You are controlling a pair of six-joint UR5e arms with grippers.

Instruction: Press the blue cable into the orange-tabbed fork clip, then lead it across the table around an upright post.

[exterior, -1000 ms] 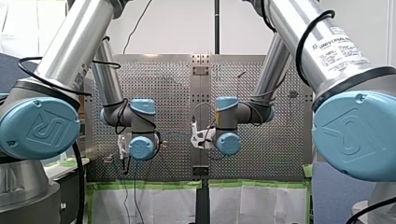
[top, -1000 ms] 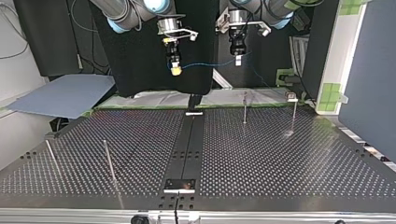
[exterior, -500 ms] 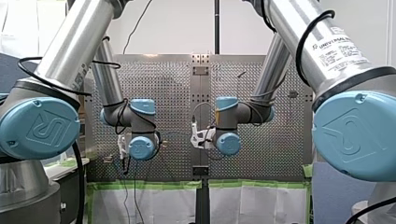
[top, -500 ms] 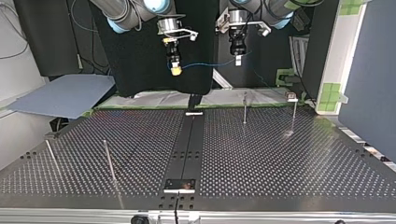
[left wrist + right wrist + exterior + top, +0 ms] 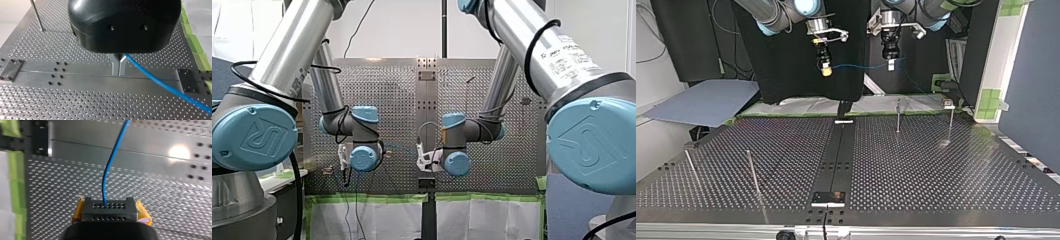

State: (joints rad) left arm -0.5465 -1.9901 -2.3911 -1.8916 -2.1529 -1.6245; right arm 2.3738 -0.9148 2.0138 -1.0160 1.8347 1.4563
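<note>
A: "Hanging high over the table [image 5: 936,165], what's the idea?"

B: "My left gripper [image 5: 890,65] and my right gripper [image 5: 825,74] each pinch the blue cable [image 5: 856,65], stretched between them in the air, likely to keep it clear of the nearest post [image 5: 897,116]."

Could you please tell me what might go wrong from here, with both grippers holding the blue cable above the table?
The blue cable spans almost straight between my left gripper and my right gripper; moving them apart might pull it from the metal fingers. On the way down, it could catch the upright post beneath my left gripper.
</note>
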